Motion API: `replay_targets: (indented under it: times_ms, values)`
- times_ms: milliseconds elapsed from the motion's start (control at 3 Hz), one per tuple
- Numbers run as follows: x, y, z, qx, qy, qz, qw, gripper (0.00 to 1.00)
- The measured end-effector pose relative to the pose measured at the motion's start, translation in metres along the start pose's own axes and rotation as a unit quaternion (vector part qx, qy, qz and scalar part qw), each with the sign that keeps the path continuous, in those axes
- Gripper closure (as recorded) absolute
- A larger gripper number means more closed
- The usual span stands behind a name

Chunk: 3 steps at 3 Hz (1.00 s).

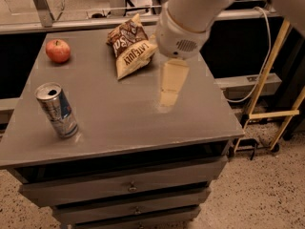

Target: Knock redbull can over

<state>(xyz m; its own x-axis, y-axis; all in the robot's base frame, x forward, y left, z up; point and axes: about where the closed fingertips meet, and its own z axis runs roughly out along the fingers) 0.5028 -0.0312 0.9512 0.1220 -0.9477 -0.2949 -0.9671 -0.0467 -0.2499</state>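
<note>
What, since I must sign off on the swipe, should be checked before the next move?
1. Slim silver-and-blue redbull can standing on the grey table: ok, upright.
2. Gripper beside the can: not ok, it hangs over the table's middle, apart from the can.
3. Tabletop between them free: ok.
4. Red apple and brown-and-yellow chip bag out of the way: ok, both farther back.
5. Gripper height matches the can: cannot tell.
</note>
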Motion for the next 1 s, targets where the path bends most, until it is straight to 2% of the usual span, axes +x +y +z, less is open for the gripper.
replay_targets:
  times_ms: [333,667,1000]
  values:
    - [-0.070,-0.018,0.026,-0.015,-0.043,-0.051,0.9977,0.00]
    - [-0.133,-0.032,0.053,-0.038,-0.122,-0.074,0.9890,0.00]
    - [-0.158,-0.039,0.075,-0.049,-0.246,-0.067,0.9656,0.00]
